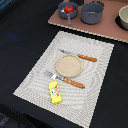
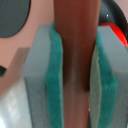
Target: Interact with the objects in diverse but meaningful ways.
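In the wrist view my gripper (image 2: 75, 75) is shut on a reddish-brown stick (image 2: 75, 30), which stands upright between the teal pads (image 2: 54, 75). A red rounded shape (image 2: 116, 31) shows behind one grey finger; I cannot tell what it is. The arm and gripper are outside the exterior view. There, a yellow packet with red print (image 1: 56, 92) lies on the striped placemat (image 1: 95, 95) near its front edge. A red tomato-like ball (image 1: 67, 9) sits in a small grey pot (image 1: 75, 12) at the back. The white oblong piece is out of view.
A round tan plate (image 1: 68, 64) sits mid-placemat between a wooden-handled knife (image 1: 82, 57) and fork (image 1: 67, 80). A larger grey pot (image 1: 92, 12) and a pale bowl (image 1: 123, 17) stand on the brown board (image 1: 100, 27) at the back. The table is black.
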Available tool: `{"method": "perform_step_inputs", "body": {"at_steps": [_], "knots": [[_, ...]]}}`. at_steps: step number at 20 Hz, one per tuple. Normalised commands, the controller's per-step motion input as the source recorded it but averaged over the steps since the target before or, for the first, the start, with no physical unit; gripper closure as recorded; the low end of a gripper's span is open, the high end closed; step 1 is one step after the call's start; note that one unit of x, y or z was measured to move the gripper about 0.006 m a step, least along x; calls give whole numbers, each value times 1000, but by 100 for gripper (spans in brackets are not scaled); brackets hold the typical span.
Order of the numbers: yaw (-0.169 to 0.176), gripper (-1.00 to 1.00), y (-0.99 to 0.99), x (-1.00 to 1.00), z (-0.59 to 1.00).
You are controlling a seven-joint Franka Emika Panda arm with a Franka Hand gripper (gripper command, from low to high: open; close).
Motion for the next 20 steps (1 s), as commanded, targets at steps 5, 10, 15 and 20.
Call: {"method": "perform_step_inputs", "body": {"at_steps": [5,10,15,20], "knots": [[1,100,-173,50,-126],[0,100,-397,-107,-84],[0,100,-260,-166,-141],[3,100,-179,-197,-212]]}}
